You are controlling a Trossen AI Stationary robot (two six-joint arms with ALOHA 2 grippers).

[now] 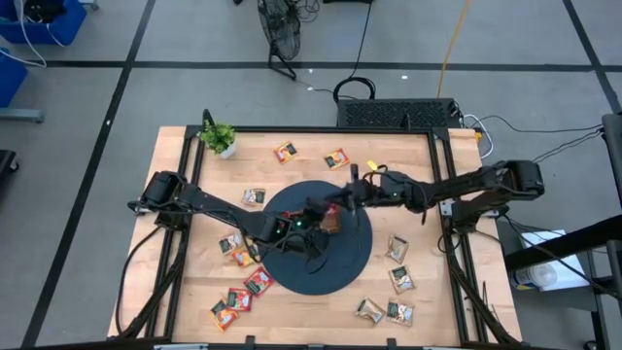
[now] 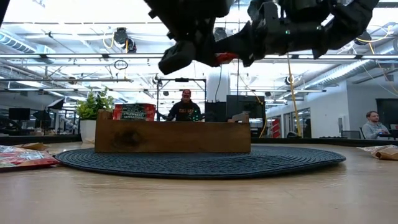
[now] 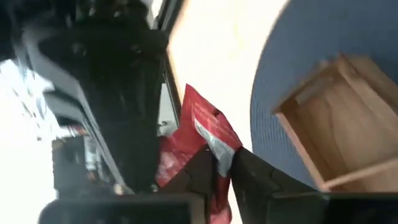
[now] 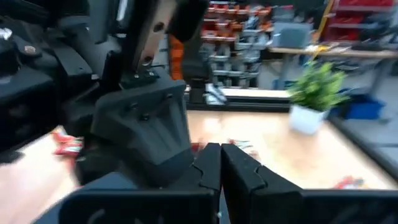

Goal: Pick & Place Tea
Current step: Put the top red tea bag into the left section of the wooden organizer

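Note:
My left gripper (image 3: 222, 160) hovers above the dark round mat (image 1: 362, 261), shut on a red tea sachet (image 3: 203, 127). In the low view this sachet (image 2: 227, 58) shows high over the wooden tray (image 2: 173, 137). My right gripper (image 4: 221, 154) is shut and meets the left one tip to tip over the mat (image 1: 340, 199). Another red sachet (image 2: 134, 112) stands in the tray's left compartment. Loose sachets lie flat on the table: red ones (image 1: 243, 292), orange ones (image 1: 286, 152), beige-and-green ones (image 1: 397, 248). My left gripper pinches the red sachet between its two fingers at one crumpled edge (image 3: 217, 149). The sachet is lifted clear of the table and sticks out past the fingertips toward the right arm. My right gripper is shut close against the same sachet, but I cannot tell whether it touches it.
A small potted plant (image 1: 220, 137) stands at the far left corner of the table. The tray (image 3: 348, 124) sits on the mat just beside and below the grippers. People show in the room beyond the table (image 2: 184, 107).

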